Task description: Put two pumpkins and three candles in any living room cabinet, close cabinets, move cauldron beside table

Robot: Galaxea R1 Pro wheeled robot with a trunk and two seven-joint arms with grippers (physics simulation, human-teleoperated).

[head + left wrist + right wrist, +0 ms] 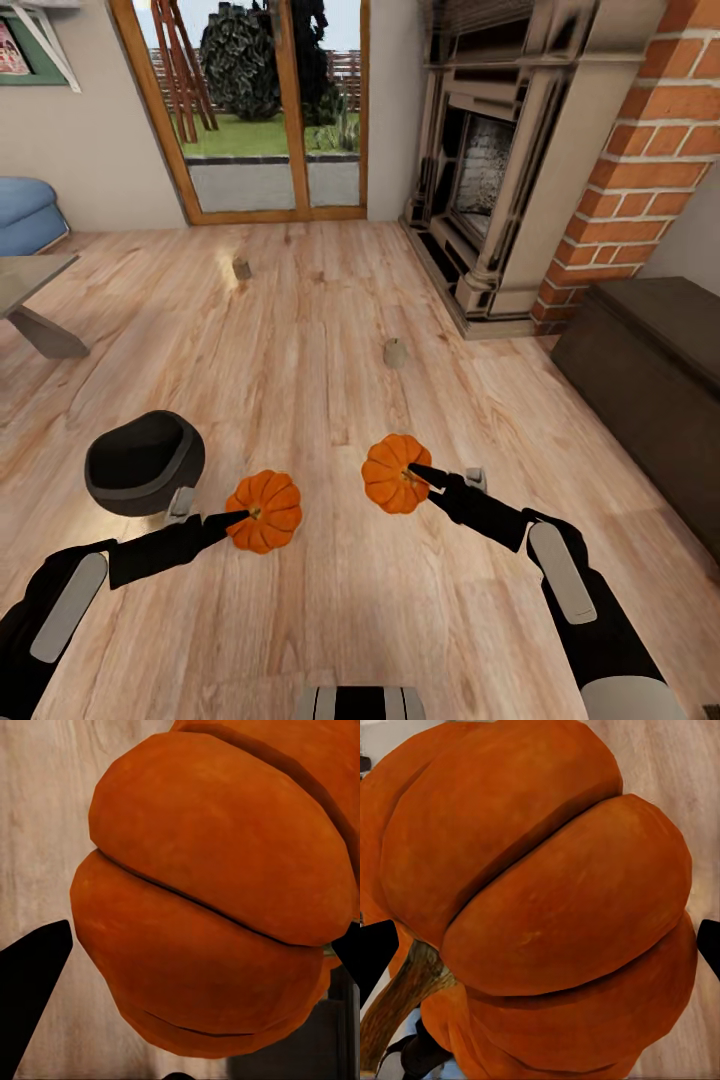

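Cauldron (143, 462) sits on the wood floor (330, 610) just outside the left hand (238, 517), which grips the left pumpkin (265, 511); black fingers (30, 982) flank it in the wrist view. Right hand (420, 474) grips the right pumpkin (394, 473). Two candles (241, 268) (395, 352) stand on the floor well ahead of both hands. Dark cabinet (655, 390) lies beyond the right hand.

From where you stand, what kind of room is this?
Most likely a living room: a stone fireplace beside a brick column, glass patio doors onto a garden, a wooden floor, and a low dark cabinet along the wall.
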